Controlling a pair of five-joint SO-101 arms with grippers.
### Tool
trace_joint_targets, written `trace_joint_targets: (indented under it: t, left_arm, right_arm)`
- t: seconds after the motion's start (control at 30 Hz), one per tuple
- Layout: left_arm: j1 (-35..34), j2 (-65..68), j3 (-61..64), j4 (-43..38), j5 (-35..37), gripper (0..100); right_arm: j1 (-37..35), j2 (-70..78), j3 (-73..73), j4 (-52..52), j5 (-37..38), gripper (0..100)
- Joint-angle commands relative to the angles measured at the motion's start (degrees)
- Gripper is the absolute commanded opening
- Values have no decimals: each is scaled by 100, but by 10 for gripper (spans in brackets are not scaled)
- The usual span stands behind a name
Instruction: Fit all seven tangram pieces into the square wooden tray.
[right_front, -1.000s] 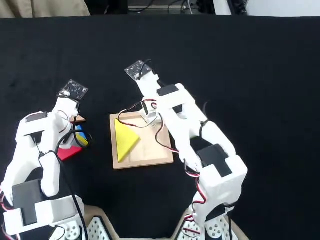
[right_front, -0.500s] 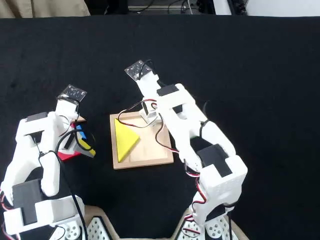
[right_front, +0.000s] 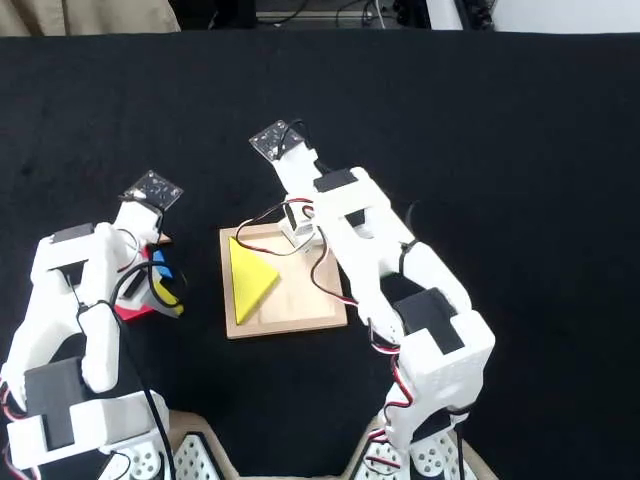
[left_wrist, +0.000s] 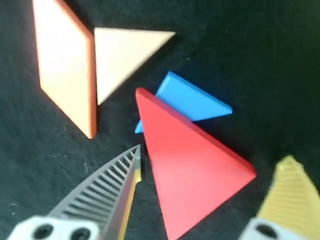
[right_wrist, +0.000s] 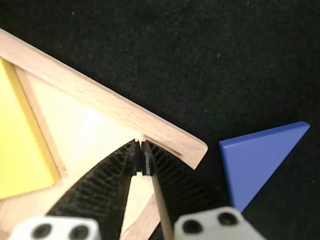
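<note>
The square wooden tray (right_front: 295, 305) lies mid-table with a yellow triangle (right_front: 250, 275) in its left half. The right gripper (right_wrist: 139, 157), jaws pressed together on nothing, sits at its far right corner; the wrist view adds a dark blue triangle (right_wrist: 260, 160) just outside. Left of the tray, the left gripper (left_wrist: 213, 160) gapes wide astride a red triangle (left_wrist: 190, 170), empty.

Left tool (left_wrist: 213, 155) shifted nearer, now over red triangle (left_wrist: 185, 170)
</note>
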Motion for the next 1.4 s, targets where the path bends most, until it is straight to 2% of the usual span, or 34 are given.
trace_joint_targets:
  t: [0.0, 0.6, 0.77, 1.0, 1.2, 1.37]
  left_arm:
    - [-31, -44, -40, -62, -246, 368]
    - [-13, -44, -57, -62, -193, 363]
    - [75, -44, -66, -53, 273, 363]
    - [110, -44, -40, -53, 290, 362]
    - [110, -44, -48, -53, 281, 216]
    - [119, -44, -48, -53, 281, 204]
  right_arm:
    - [114, -22, -31, -62, 44, 11]
    - [114, -22, -31, -62, 44, 11]
    - [114, -22, -31, -62, 44, 11]
    - [114, -22, -31, -62, 44, 11]
    - [114, -22, -31, -62, 44, 11]
    - [114, -22, -31, -62, 53, 11]
